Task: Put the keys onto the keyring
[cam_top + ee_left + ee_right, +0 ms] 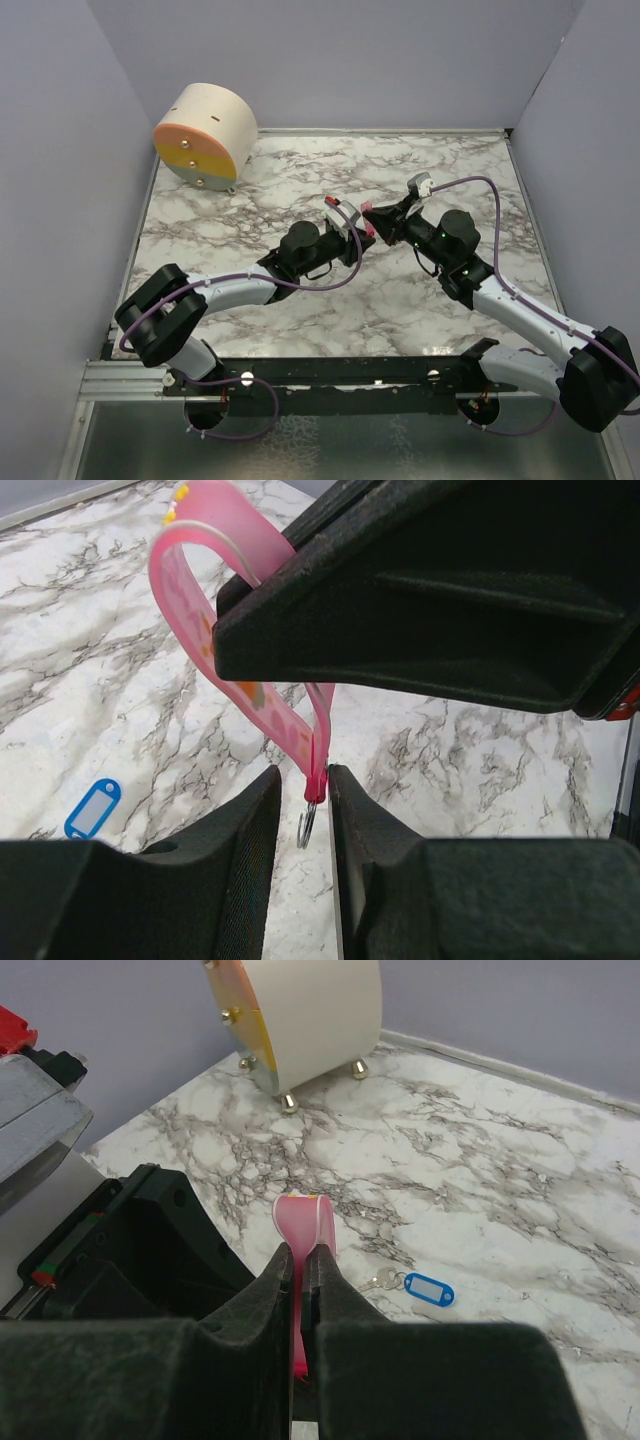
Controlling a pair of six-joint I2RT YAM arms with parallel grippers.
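Observation:
My right gripper (298, 1252) is shut on a pink strap (303, 1220) folded into a loop, held above the marble table (440, 300). A small metal keyring (306, 823) hangs from the strap's red lower end. My left gripper (305, 772) stands narrowly open around that end: the right finger touches it and the left finger is a little apart. A silver key (385, 1280) joined to a blue tag (428, 1289) lies on the table beyond the grippers; the blue tag (93, 807) also shows in the left wrist view. In the top view both grippers (362, 222) meet mid-table and hide the key.
A round beige drum (205, 133) with an orange and yellow face stands on small feet at the table's back left corner. Lilac walls close in the back and both sides. The arms' cables arc over the middle of the table.

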